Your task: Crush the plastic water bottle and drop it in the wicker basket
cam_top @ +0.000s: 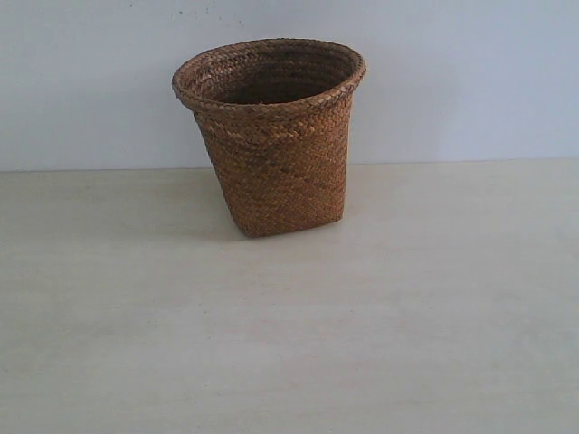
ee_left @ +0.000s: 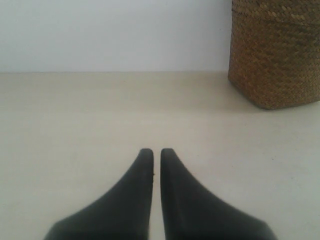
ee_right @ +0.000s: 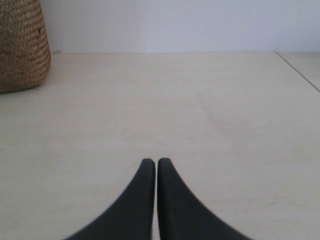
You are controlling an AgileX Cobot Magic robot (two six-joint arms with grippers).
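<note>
The brown wicker basket [cam_top: 276, 145] stands upright at the back middle of the pale table, its round braided rim open to the top; what lies inside is hidden. Its lower wall also shows in the left wrist view [ee_left: 275, 55] and in the right wrist view [ee_right: 22, 45]. The plastic water bottle is out of view in all three views. My left gripper [ee_left: 156, 152] is held well above bare table, shut with only a thin slit between its dark fingers and nothing in it. My right gripper [ee_right: 156, 162] is likewise shut and empty. Neither arm shows in the exterior view.
The pale wooden table [cam_top: 289, 344] runs back to a plain white wall [cam_top: 470, 72]. A seam or table edge [ee_right: 298, 71] crosses the far corner in the right wrist view.
</note>
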